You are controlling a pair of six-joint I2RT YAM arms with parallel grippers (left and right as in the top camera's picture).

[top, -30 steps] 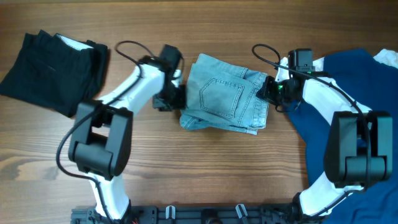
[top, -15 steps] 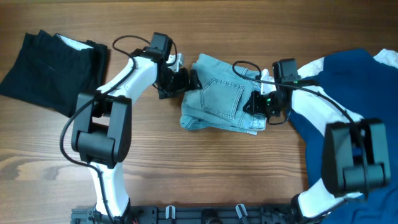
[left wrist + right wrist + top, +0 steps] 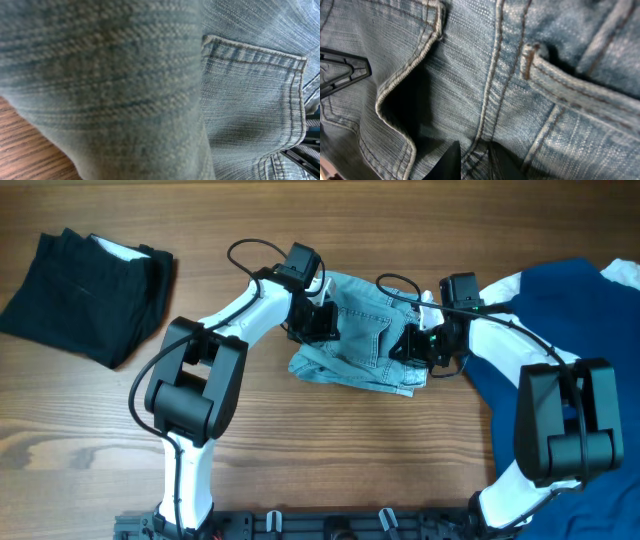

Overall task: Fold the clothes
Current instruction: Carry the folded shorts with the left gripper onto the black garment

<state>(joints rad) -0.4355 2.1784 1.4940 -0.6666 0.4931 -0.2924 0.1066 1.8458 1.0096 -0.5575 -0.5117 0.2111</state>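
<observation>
The pale-blue denim shorts (image 3: 362,340) lie folded at mid-table, back pocket up. My left gripper (image 3: 322,323) is over their left part. In the left wrist view a raised fold of denim (image 3: 110,85) fills the picture beside the back pocket (image 3: 250,95) and hides my fingers; it looks shut on that fold. My right gripper (image 3: 415,346) is at the shorts' right edge. In the right wrist view its black fingertips (image 3: 449,162) are at a stitched seam (image 3: 492,90), and the gripper (image 3: 474,164) is slightly open.
A folded black garment (image 3: 85,295) with a white one (image 3: 120,250) under it lies at the far left. A navy garment (image 3: 570,370) spreads at the right under my right arm, with a white piece (image 3: 625,272) at the far right corner. Bare wood table (image 3: 320,450) shows at the front.
My left gripper has moved right from beside the shorts' left edge onto the shorts, taking the left edge over with it. My right gripper has shifted left onto the right edge.
</observation>
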